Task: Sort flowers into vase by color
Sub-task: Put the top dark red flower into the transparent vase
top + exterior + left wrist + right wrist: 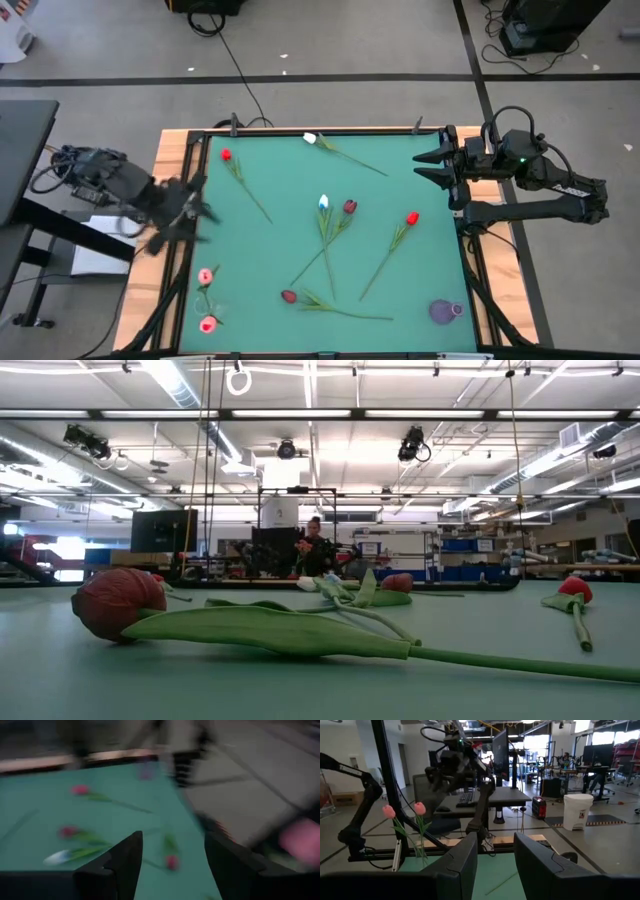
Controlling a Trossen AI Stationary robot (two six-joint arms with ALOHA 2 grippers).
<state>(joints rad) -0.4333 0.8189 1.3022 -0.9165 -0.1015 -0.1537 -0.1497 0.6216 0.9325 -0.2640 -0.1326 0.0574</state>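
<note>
Several tulips lie flat on the green mat [260, 250]: a red one [226, 155] at the far left, a white one [310, 138] at the far edge, a white one [323, 202] and a dark red one [350, 207] in the middle, a red one [412, 217] to the right, and a dark red one [289, 296] [115, 600] near the front. Two pink tulips [205, 276] [388, 811] stand upright at the near left edge. My left gripper [195, 205] [170, 865] hovers open over the left edge. My right gripper [430, 165] [495, 865] waits open at the far right edge.
A small purple vase [446, 311] stands at the near right corner of the mat. A wooden rim with black rails [185, 150] frames the table. Beyond the table are desks, monitors and a person [315, 550] far off.
</note>
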